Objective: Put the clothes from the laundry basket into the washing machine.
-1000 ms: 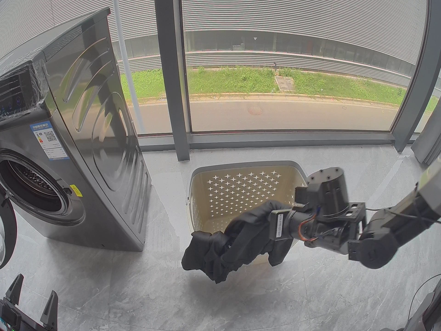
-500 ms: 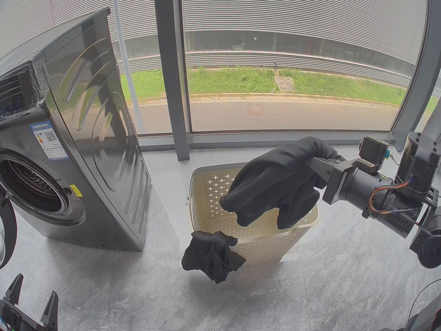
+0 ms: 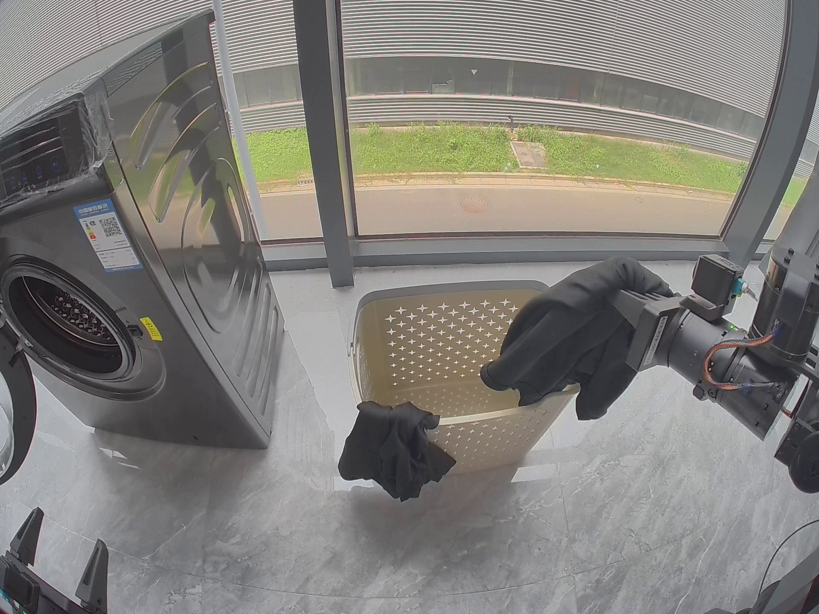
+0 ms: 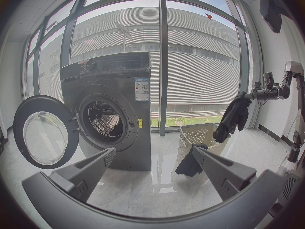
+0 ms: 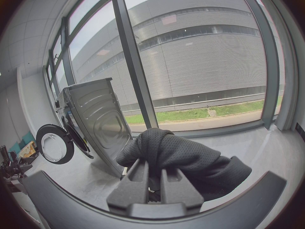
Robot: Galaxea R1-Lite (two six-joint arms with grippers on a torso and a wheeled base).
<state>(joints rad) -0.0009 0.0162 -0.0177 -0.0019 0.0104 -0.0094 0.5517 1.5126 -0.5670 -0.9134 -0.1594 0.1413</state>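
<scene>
Where the garment hung: a dark garment (image 3: 572, 334) hung from our right gripper (image 5: 154, 170) above the right rim of the basket (image 3: 444, 334), its tail dangling just over that rim.
Right gripper: its fingers were pinched almost together on a bunched fold, and most of the cloth spilled forward past them.
Left gripper (image 4: 153, 150): it sat low near the floor, facing the washer, spread wide and holding nothing.
Washer (image 3: 171, 240): it stood to our left, well apart from the held garment, with the drum (image 3: 72, 330) mouth uncovered.
Step in hand: we judged this to be the carry from basket to drum.
Doing it well: we would keep the pinch firm, lift the tail clear of the rim, swing left, meet the mouth square on, and let go only deep inside the drum so nothing trails over the lip.
In the way: the open door (image 4: 44, 137) on the mouth's left could catch loose cloth.
Other garment (image 3: 392, 458): it was draped over the basket's near rim, hanging outside, and a low pass might drag it.
Behind: a window post (image 3: 320, 121) stood beyond the basket.
</scene>
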